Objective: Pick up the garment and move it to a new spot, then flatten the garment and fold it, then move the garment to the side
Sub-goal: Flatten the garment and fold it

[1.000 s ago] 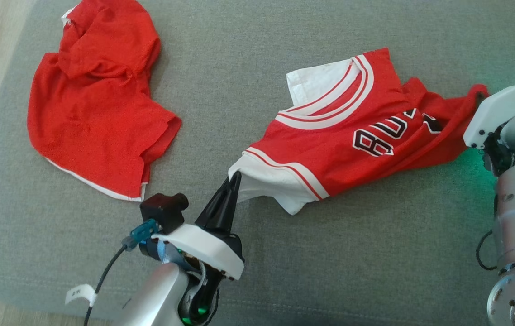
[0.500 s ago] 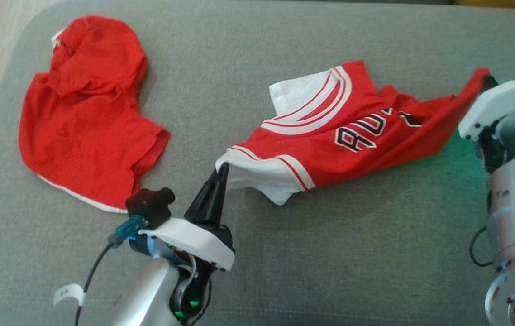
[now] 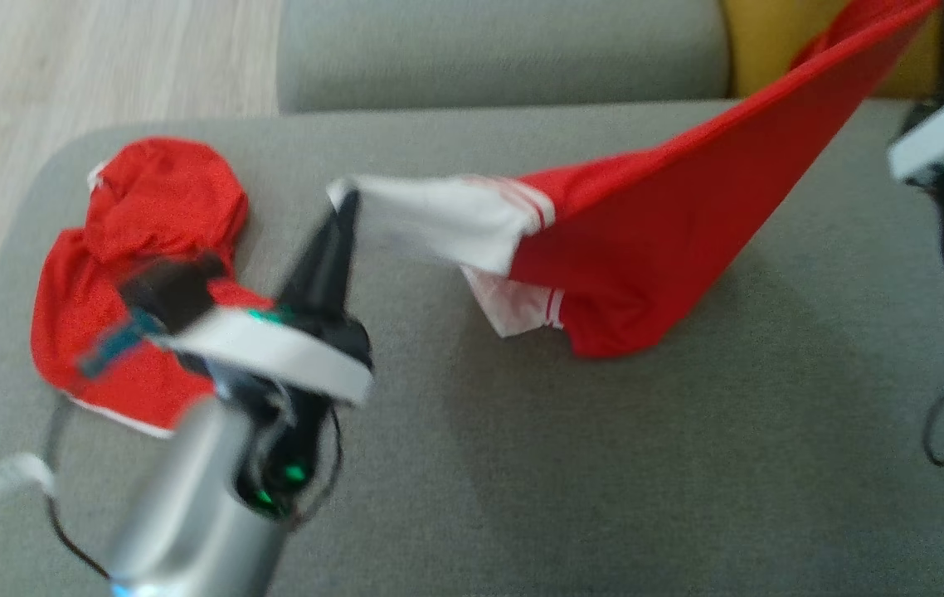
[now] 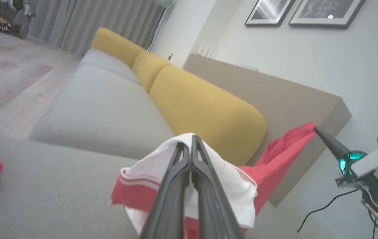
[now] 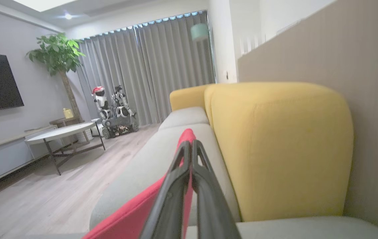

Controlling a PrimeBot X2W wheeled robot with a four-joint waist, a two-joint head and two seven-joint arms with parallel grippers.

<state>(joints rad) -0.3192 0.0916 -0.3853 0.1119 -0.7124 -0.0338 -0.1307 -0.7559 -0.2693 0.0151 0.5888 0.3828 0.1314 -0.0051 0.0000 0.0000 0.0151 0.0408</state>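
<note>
Your left pincer is clamped on the jersey by its white hem, above the sofa. The cloth runs taut up to your right pincer, closed on a red corner. Another red garment lies on the seat, far left.
</note>
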